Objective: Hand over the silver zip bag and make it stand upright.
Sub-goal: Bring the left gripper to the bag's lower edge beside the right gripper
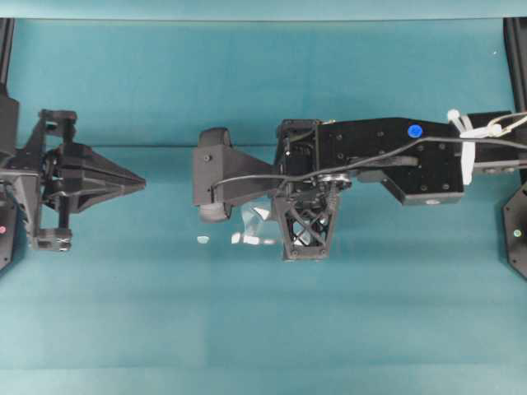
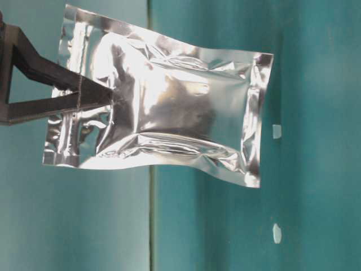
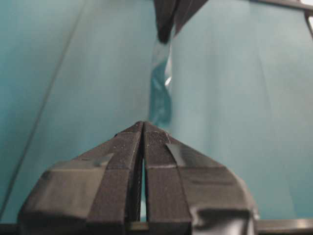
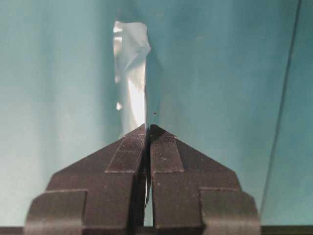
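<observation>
Table-level view: the right gripper (image 2: 107, 97) is pinching the silver zip bag (image 2: 169, 107) near its left edge, mid-frame (looking light, crinkly, slippery). Left gripper (image 3: 144, 128), jaws closed and empty, should probably take the opposite sealed edge.

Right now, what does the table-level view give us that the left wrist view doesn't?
Table-level only: the silver zip bag broadside, its crinkled foil face and darker centre panel, and two white scraps on the teal table.

Left wrist only: the left gripper, shut and empty, short of the bag, which shows edge-on.

Both: the right gripper clamped on the bag near one end, holding it off the table.
</observation>
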